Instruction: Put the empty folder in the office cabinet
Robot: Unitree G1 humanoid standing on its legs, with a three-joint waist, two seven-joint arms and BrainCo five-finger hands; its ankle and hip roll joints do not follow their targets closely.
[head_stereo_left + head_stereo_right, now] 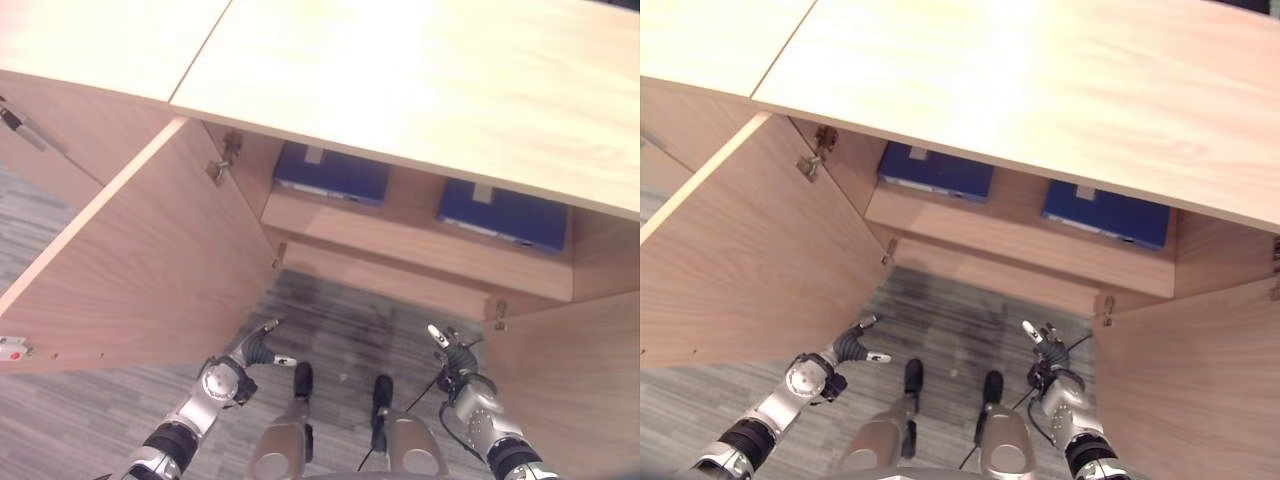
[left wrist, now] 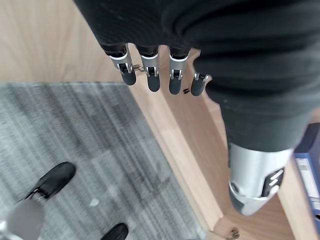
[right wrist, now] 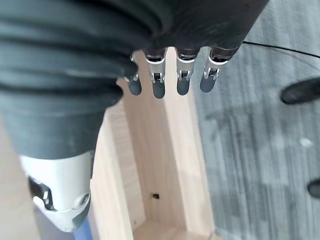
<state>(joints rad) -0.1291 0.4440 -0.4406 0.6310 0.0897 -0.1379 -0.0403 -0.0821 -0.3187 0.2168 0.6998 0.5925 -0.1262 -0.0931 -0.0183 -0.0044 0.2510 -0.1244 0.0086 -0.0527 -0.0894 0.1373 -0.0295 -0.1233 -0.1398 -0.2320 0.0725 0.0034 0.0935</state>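
Two dark blue folders lie flat on the shelf point(image 1: 400, 232) inside the open cabinet point(image 1: 420, 90): the left folder point(image 1: 332, 172) and the right folder point(image 1: 503, 215), well apart, each with a pale label at its back edge. Both cabinet doors stand wide, the left door point(image 1: 140, 260) swung far out, the right door point(image 1: 570, 380) beside the right arm. The left robot hand point(image 1: 262, 350) hangs low by the left door, fingers relaxed and loosely spread, empty. The right robot hand point(image 1: 452, 355) hangs near the right door, fingers straight, side by side, empty too. Below lies grey carpet point(image 1: 340, 330); the cabinet's light wood top is bare.
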